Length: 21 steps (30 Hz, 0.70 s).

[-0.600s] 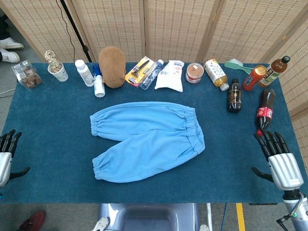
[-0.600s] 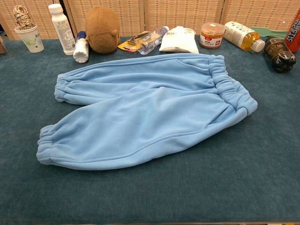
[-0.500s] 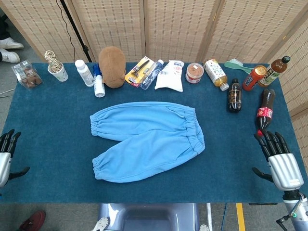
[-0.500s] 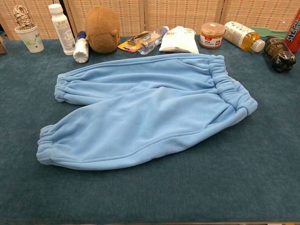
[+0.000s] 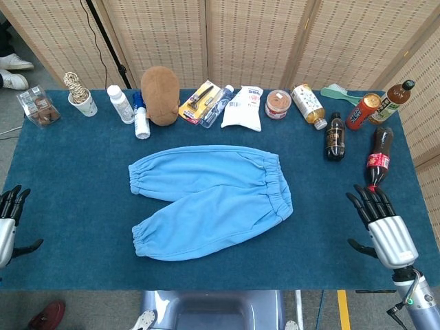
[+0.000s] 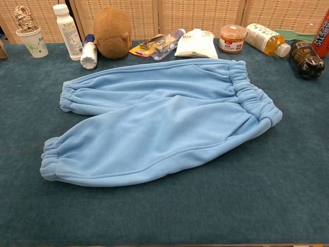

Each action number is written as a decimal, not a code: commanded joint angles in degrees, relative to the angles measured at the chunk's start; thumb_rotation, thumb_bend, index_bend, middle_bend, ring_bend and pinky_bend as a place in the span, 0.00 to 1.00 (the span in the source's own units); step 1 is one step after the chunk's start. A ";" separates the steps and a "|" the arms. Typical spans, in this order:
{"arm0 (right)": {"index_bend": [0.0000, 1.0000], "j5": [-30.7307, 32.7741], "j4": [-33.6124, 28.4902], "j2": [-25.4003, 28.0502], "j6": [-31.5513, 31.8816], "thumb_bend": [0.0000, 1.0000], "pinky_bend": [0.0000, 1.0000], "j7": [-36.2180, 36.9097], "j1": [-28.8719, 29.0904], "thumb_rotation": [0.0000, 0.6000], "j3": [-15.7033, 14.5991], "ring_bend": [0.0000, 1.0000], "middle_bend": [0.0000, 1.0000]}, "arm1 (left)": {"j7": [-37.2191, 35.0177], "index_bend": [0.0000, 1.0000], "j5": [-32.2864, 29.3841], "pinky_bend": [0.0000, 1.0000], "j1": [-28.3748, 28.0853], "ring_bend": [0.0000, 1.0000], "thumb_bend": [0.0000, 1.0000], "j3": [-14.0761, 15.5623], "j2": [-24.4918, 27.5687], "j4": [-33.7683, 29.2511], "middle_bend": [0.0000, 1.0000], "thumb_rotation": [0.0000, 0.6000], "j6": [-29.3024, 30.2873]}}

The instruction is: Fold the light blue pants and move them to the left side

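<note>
Since a moment ago, only the right hand (image 5: 382, 225) has moved, sliding a little inward toward the light blue pants (image 5: 210, 199). Its fingers are spread wide and hold nothing. Over at the table's left edge, the left hand (image 5: 8, 224) has its fingers apart too (also holding nothing). Unfolded, the pants lie flat in the middle of the blue table (image 5: 75, 179), legs pointing left.

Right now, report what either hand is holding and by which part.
Nothing is held: the left hand and right hand are open, both clear of the light blue pants.
</note>
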 commanded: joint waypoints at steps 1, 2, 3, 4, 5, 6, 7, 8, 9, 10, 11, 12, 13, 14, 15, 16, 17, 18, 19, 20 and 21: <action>0.00 -1.76 3.36 -1.80 -2.62 0.00 0.00 0.84 2.26 1.00 -0.73 0.00 0.00 | -0.17 0.00 -0.11 0.00 0.06 0.00 0.00 -0.13 0.10 -0.11 0.00 1.00 0.14; 0.01 -2.09 4.17 -2.18 -3.28 0.00 0.00 1.03 2.78 1.00 -0.89 0.00 0.00 | -0.17 0.00 -0.16 0.00 0.07 0.00 0.00 -0.18 0.14 -0.14 0.00 1.00 0.18; 0.01 -2.42 4.93 -2.54 -3.96 0.00 0.01 1.29 3.31 1.00 -1.09 0.00 0.00 | -0.17 0.00 -0.22 0.00 0.08 0.00 0.00 -0.21 0.17 -0.18 0.00 1.00 0.21; 0.02 -2.93 6.01 -3.12 -4.86 0.00 0.02 1.88 4.08 1.00 -1.39 0.00 0.00 | -0.22 0.00 -0.31 0.00 0.11 0.00 0.00 -0.25 0.20 -0.24 0.00 1.00 0.21; 0.02 -3.69 7.50 -3.97 -5.73 0.00 0.03 2.52 5.04 1.00 -1.73 0.00 0.00 | -0.34 0.00 -0.47 0.00 0.13 0.00 0.00 -0.31 0.26 -0.32 0.00 1.00 0.18; 0.03 -4.24 8.61 -4.65 -6.12 0.00 0.03 2.71 5.67 1.00 -1.90 0.00 0.00 | -0.42 0.00 -0.60 0.00 0.16 0.00 0.00 -0.35 0.29 -0.35 0.00 1.00 0.17; 0.04 -4.76 9.63 -5.37 -6.28 0.00 0.04 2.84 6.22 1.00 -2.01 0.00 0.00 | -0.47 0.00 -0.70 0.00 0.18 0.00 0.00 -0.38 0.31 -0.36 0.00 1.00 0.14; 0.05 -5.43 10.80 -6.32 -6.43 0.00 0.05 3.21 6.94 1.00 -2.18 0.00 0.00 | -0.58 0.00 -0.82 0.00 0.18 0.00 0.00 -0.42 0.35 -0.35 0.00 1.00 0.08; 0.06 -5.82 11.52 -6.95 -6.64 0.00 0.05 3.55 7.46 1.00 -2.31 0.00 0.00 | -0.67 0.00 -0.95 0.00 0.19 0.00 0.00 -0.45 0.38 -0.34 0.00 1.00 0.01; 0.07 -6.15 12.21 -7.57 -6.92 0.00 0.05 3.67 8.02 1.00 -2.38 0.00 0.00 | -0.75 0.00 -1.06 0.00 0.18 0.00 0.00 -0.50 0.42 -0.33 0.00 1.00 -0.04; 0.07 -6.42 12.90 -8.19 -7.26 0.00 0.06 3.62 8.59 1.00 -2.42 0.00 0.00 | -0.86 0.00 -1.12 0.00 0.15 0.00 0.00 -0.53 0.47 -0.31 0.00 1.00 -0.12; 0.07 -6.70 13.51 -8.85 -7.75 0.00 0.06 3.41 9.20 1.00 -2.49 0.00 0.00 | -1.07 0.00 -1.23 0.00 0.13 0.00 0.00 -0.59 0.54 -0.32 0.00 1.00 -0.21; 0.08 -7.30 14.18 -10.25 -8.80 0.00 0.07 3.26 10.40 1.00 -2.62 0.00 0.00 | -1.47 0.00 -1.57 0.00 0.09 0.00 0.00 -0.72 0.70 -0.32 0.00 1.00 -0.44; 0.08 -7.45 14.59 -11.24 -9.38 0.00 0.07 3.18 11.07 1.00 -2.63 0.00 0.00 | -1.77 0.00 -1.74 0.00 0.05 0.00 0.00 -0.79 0.82 -0.36 0.00 1.00 -0.63; 0.08 -7.35 15.07 -12.15 -9.72 0.00 0.08 3.08 11.54 1.00 -2.49 0.00 0.00 | -2.00 0.00 -1.84 0.00 0.02 0.00 0.00 -0.82 0.94 -0.39 0.00 1.00 -0.77; 0.09 -7.19 15.58 -13.12 -10.15 0.00 0.08 2.91 12.09 1.00 -2.36 0.00 0.00 | -2.18 0.00 -1.94 0.00 0.00 0.00 0.00 -0.86 1.04 -0.38 0.00 1.00 -0.89; 0.09 -7.11 15.95 -13.88 -10.56 0.00 0.08 2.62 12.63 1.00 -2.19 0.00 0.00 | -2.30 0.00 -2.03 0.00 -0.01 0.00 0.00 -0.89 1.10 -0.40 0.00 1.00 -0.94; 0.09 -6.99 16.46 -14.65 -10.93 0.00 0.09 2.25 13.14 1.00 -1.98 0.00 0.00 | -2.40 0.00 -2.09 0.00 -0.01 0.00 0.00 -0.91 1.15 -0.41 0.00 1.00 -0.99; 0.09 -6.73 17.16 -15.54 -11.58 0.00 0.09 1.74 13.77 1.00 -1.78 0.00 0.00 | -2.50 0.00 -2.12 0.00 0.00 0.00 0.00 -0.90 1.20 -0.41 0.00 1.00 -1.04; 0.10 -6.57 17.61 -16.11 -12.03 0.00 0.09 1.44 14.20 1.00 -1.69 0.00 0.00 | -2.55 0.00 -2.14 0.00 0.01 0.00 0.00 -0.91 1.22 -0.41 0.00 1.00 -1.05; 0.10 -6.45 18.16 -16.73 -12.45 0.00 0.09 1.19 14.69 1.00 -1.58 0.00 0.00 | -2.58 0.00 -2.17 0.00 0.01 0.00 0.00 -0.91 1.24 -0.40 0.00 1.00 -1.06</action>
